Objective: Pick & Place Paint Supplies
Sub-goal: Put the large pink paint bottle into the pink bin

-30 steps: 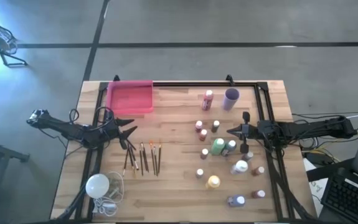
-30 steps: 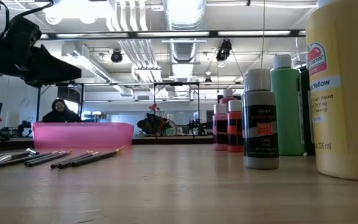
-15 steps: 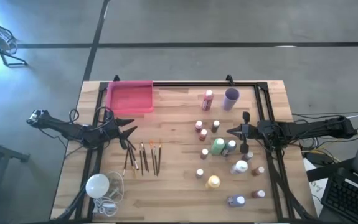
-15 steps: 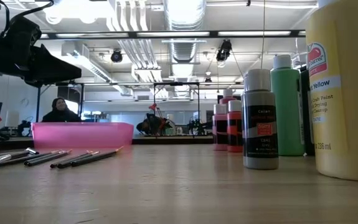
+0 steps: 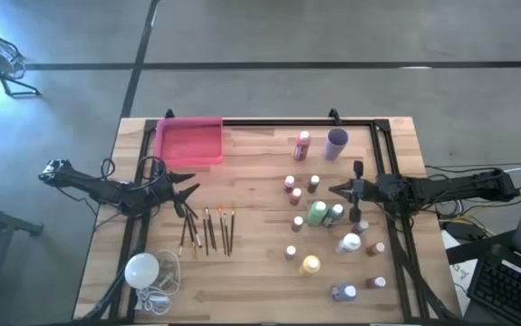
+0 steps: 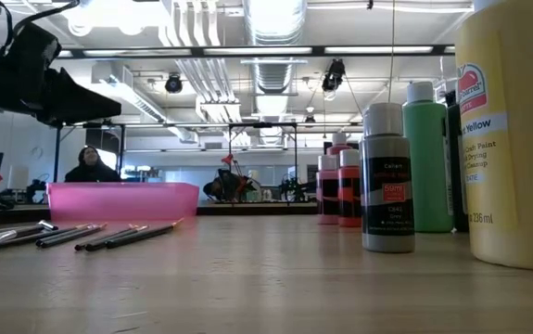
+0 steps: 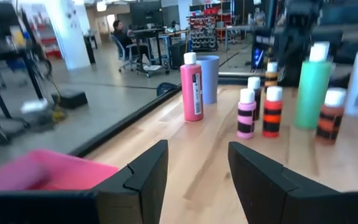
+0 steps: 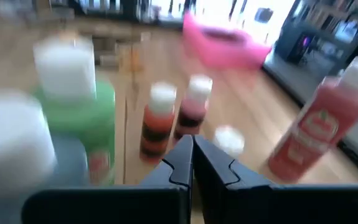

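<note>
Low view is showing the yellow bottle (image 6: 512,130) nearest, the green bottle (image 6: 429,158) behind, the pink tray (image 6: 122,200) farthest. Risk: the right gripper (image 5: 343,191), fingers pressing shut on nothing, is crowding bottles and could topple 1. The left gripper (image 5: 190,191), fingers spreading empty, is hovering beside the paintbrushes (image 5: 207,229).

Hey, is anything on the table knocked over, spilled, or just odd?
No spill shows. One oddity: a white round bulb with a cord sits at the table's near left corner, not a paint supply. Near the right side, a purple bottle stands upright.
</note>
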Controlling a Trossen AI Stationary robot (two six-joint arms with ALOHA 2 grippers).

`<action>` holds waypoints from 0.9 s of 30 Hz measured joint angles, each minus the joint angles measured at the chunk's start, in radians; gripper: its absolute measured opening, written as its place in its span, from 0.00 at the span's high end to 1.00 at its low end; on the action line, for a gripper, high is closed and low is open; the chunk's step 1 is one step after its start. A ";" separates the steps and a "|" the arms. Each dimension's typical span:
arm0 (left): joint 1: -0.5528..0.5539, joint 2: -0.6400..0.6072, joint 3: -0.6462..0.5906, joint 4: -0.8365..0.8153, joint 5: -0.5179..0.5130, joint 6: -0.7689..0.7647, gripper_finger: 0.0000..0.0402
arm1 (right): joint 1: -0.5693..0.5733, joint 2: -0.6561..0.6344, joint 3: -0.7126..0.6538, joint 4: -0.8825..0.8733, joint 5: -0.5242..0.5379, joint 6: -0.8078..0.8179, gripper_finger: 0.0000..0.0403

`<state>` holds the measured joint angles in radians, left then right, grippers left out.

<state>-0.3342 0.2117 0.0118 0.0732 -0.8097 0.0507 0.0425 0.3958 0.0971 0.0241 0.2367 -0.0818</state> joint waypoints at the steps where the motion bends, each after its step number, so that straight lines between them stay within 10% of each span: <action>1: 0.000 0.000 0.000 0.000 0.000 0.030 0.57 | 0.000 0.000 0.000 0.034 0.000 0.000 0.98; 15: 0.000 0.000 0.000 0.000 0.000 0.056 0.57 | 0.000 0.007 0.000 0.565 -0.001 -0.092 0.98; 27: 0.000 0.000 0.000 0.010 0.000 0.052 0.57 | -0.020 0.057 0.077 0.624 0.048 -0.116 0.98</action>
<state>-0.3343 0.2118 0.0119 0.0833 -0.8097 0.1023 0.0227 0.4526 0.1738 0.6482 0.2849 -0.1981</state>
